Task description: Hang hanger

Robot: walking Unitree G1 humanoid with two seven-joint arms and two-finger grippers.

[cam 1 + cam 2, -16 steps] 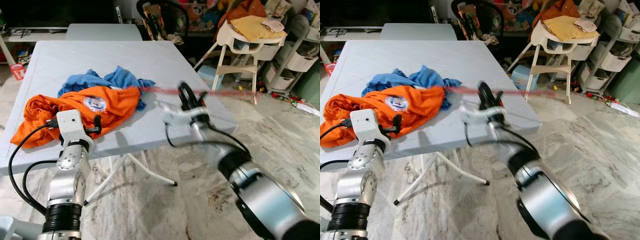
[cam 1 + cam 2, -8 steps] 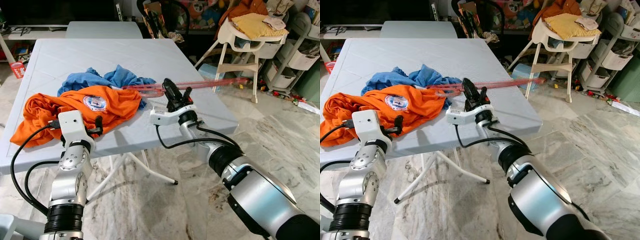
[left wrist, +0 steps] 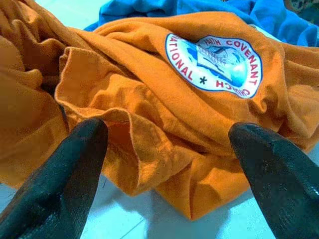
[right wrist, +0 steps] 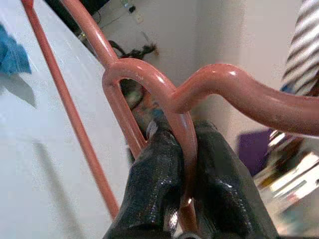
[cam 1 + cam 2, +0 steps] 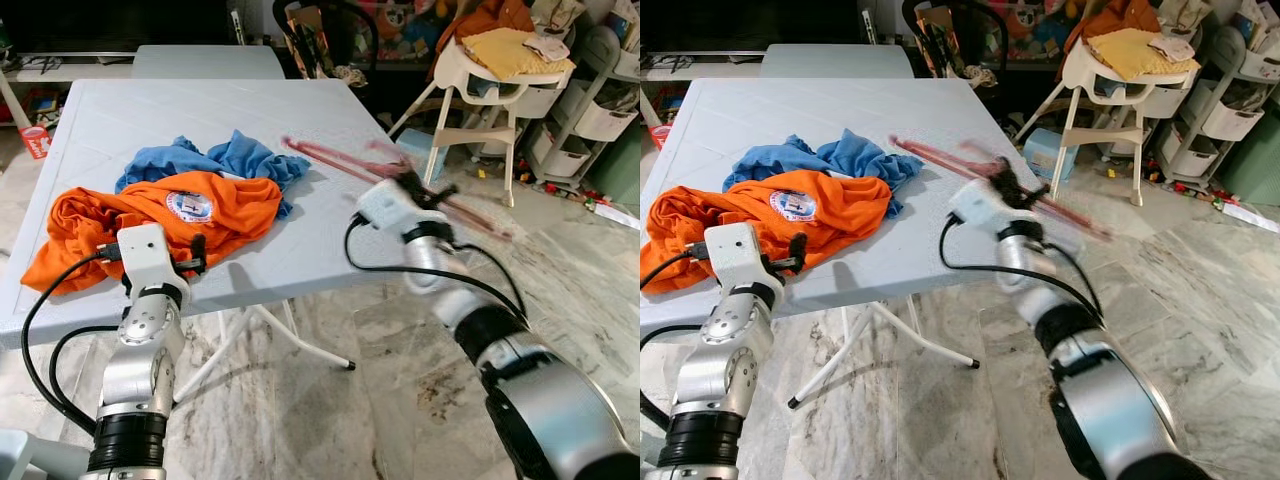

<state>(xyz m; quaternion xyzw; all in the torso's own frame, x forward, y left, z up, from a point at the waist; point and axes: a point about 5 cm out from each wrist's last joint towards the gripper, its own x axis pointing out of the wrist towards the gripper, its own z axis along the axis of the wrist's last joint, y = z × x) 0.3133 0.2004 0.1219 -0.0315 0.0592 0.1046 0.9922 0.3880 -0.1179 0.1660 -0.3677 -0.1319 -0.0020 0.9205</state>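
Right gripper [image 4: 182, 164], jaws clenched on the pink hanger [image 5: 330, 160], has swung rightward off the table [image 5: 300, 110]; left gripper [image 3: 169, 164] jaws released.

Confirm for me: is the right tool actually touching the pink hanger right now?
Touching. In the right wrist view the right tool has both black fingers pressed against the pink hanger, its wire running between them with no gap.
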